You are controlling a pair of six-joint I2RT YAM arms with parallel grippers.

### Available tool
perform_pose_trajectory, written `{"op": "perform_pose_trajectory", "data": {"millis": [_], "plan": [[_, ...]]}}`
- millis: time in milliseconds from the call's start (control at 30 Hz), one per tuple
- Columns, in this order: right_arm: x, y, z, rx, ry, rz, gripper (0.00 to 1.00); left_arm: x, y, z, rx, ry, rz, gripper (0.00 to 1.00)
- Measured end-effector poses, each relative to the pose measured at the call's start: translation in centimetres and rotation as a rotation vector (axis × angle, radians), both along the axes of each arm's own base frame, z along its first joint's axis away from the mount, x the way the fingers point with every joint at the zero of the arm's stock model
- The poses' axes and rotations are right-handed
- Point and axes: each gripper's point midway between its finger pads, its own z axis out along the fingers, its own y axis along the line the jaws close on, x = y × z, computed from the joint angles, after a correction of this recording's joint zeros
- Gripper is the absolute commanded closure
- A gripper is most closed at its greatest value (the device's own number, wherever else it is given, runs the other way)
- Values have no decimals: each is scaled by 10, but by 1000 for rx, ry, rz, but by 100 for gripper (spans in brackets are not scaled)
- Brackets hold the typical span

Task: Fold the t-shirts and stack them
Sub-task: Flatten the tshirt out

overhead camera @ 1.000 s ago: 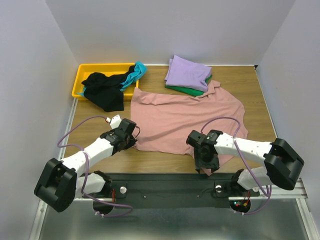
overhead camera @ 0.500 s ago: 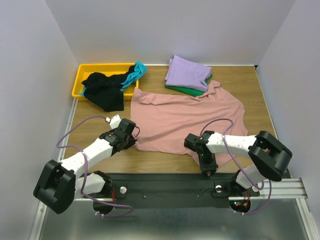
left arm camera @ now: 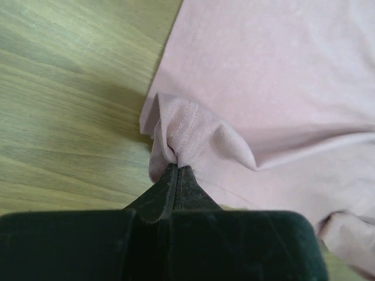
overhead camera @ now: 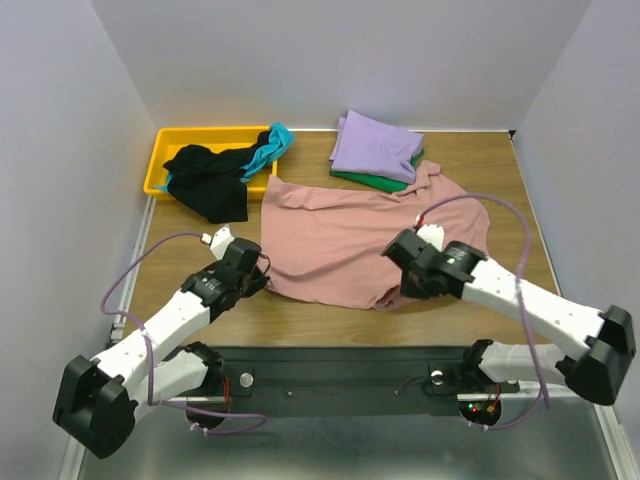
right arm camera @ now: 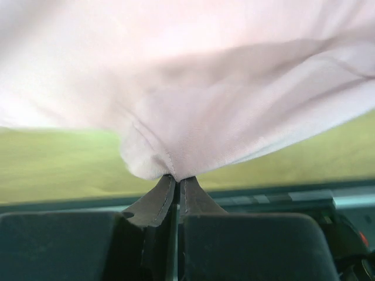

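Observation:
The dusty-pink t-shirt (overhead camera: pixel 350 230) lies spread, plain side up, across the middle of the table. My left gripper (overhead camera: pixel 262 282) is shut on its near-left hem corner, and the left wrist view shows the stitched edge (left arm camera: pixel 181 132) bunched at my closed gripper (left arm camera: pixel 177 167). My right gripper (overhead camera: pixel 398 292) is shut on the near-right sleeve and holds it off the table. In the right wrist view the pink t-shirt (right arm camera: pixel 205 99) hangs from my closed gripper (right arm camera: pixel 177 178). A folded lavender t-shirt (overhead camera: pixel 375 145) sits on a green one (overhead camera: pixel 372 179) at the back.
A yellow bin (overhead camera: pixel 170 150) stands at the back left. A black t-shirt (overhead camera: pixel 210 185) spills out of it onto the table, with a teal one (overhead camera: pixel 272 145) beside it. Bare wood (overhead camera: pixel 320 325) shows along the near edge.
My right gripper has shut on the pink t-shirt's near-right sleeve and carried it up and away from the table's near edge. The left arm has shifted slightly, still holding its corner.

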Motion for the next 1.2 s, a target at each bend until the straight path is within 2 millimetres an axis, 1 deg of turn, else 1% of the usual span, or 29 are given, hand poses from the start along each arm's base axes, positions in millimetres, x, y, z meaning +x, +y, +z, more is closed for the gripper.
{"op": "perform_pose_trajectory", "data": {"millis": [67,100,133,167,233,267,300,333,400,433,467,533,567,600,633,667,700,767,800,833,900,1000,1067,1133,1200], "plan": [[21,5,41,64,-146,-33,100,2,-1,11,-21,-30,-2,100],[33,5,70,107,-244,-59,100,4,-3,22,-37,-57,-2,100],[38,3,84,125,-292,-78,100,7,-5,33,-51,-82,-3,100],[46,-2,106,142,-368,-109,100,10,-6,44,-62,-106,-5,100],[58,-10,143,170,-490,-156,100,20,-10,75,-91,-174,-1,100],[62,-14,160,178,-540,-175,99,26,-12,100,-113,-228,1,100],[66,-18,177,185,-586,-189,100,31,-14,120,-130,-270,3,100],[70,-22,195,188,-634,-201,100,38,-15,150,-152,-337,8,100],[78,-31,241,196,-741,-224,100,45,-14,192,-179,-429,20,100],[80,-33,259,203,-781,-230,100,47,-12,219,-195,-484,28,100],[84,-38,288,215,-844,-247,100,49,-11,239,-205,-528,33,100],[85,-46,330,230,-925,-260,99,49,-6,293,-232,-634,42,100],[84,-51,357,249,-977,-266,100,48,-4,316,-243,-680,43,100],[83,-55,374,263,-1009,-266,100,47,-2,331,-245,-708,43,100],[79,-62,404,276,-1065,-251,100,45,1,360,-261,-762,43,100],[76,-66,424,304,-1104,-254,100,42,3,377,-271,-798,44,100],[71,-70,439,314,-1131,-231,100,38,6,396,-282,-836,44,100],[56,-78,486,387,-1226,-166,100,27,11,430,-303,-906,30,100],[51,-80,499,411,-1254,-146,99,23,12,440,-313,-926,20,100],[40,-82,517,446,-1297,-81,100,18,13,450,-320,-949,6,100],[29,-85,537,484,-1354,-31,100,1,15,479,-344,-1011,-40,100],[3,-94,561,540,-1445,74,100,-20,15,508,-377,-1082,-103,100],[-12,-100,570,568,-1491,124,100,-36,18,518,-395,-1117,-141,100],[-31,-107,580,610,-1542,181,100,-48,21,522,-405,-1135,-164,100],[-40,-108,585,634,-1567,217,100,-66,29,527,-424,-1168,-174,100]]}}
